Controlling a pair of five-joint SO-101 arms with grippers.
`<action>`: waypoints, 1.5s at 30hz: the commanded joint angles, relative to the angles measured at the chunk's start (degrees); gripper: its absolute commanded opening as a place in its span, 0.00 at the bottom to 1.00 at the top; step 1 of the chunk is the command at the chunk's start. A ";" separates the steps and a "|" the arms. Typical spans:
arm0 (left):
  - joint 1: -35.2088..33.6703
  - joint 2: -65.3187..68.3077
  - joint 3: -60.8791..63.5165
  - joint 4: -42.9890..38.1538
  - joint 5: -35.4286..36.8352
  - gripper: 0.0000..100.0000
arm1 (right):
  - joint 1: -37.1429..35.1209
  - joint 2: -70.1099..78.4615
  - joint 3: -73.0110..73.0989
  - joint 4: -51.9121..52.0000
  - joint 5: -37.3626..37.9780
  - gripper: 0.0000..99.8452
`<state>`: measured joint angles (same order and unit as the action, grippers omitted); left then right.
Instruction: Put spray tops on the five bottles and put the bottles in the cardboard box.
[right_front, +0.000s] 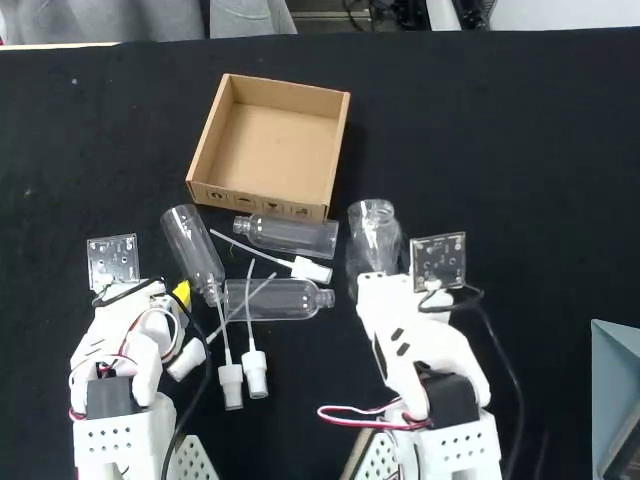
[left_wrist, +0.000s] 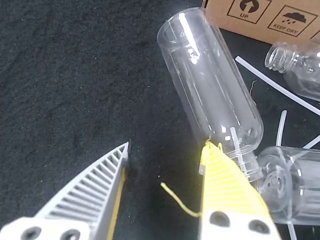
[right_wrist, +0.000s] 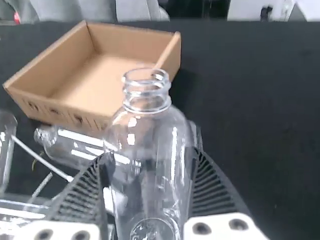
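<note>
A cardboard box (right_front: 270, 145) sits open-topped toward the far side of a black bench (right_front: 520, 130), its bare brown floor showing from wall to wall. The right arm's fingers (right_wrist: 85, 195) are clenched around the lower body of a clear upright bottle (right_wrist: 147, 130), near the box's front right corner. Its long axis is vertical and its open threaded neck points up. The left arm's fingers (left_wrist: 227, 190), one white and one yellow, are about half open and released, with only black bench and a thin yellow strand between them. Just beside the yellow tip lies the neck of a second bottle (right_front: 193, 250), on its side, slanting with its base toward the box. A third bottle (right_front: 290, 235) lies along the box's front wall, neck toward the left arm's side. A fourth bottle (right_front: 275, 298) lies nearer the arms, neck toward the right arm. White spray tops (right_front: 256, 372) lie loose among them, thin tubes attached.
</note>
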<state>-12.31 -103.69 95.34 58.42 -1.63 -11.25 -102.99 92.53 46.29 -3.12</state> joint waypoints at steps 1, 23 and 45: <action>-1.01 -0.62 -2.86 1.76 -0.44 0.22 | 2.11 -5.58 0.92 0.00 0.26 0.03; -0.66 -0.62 -13.32 9.76 -8.35 0.22 | 16.88 -5.58 3.82 0.97 0.62 0.03; 5.76 0.09 -20.97 14.15 -13.27 0.21 | 17.67 -5.58 3.82 1.23 0.62 0.03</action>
<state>-7.91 -104.31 77.93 72.04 -13.41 4.40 -102.99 96.48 47.34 -3.12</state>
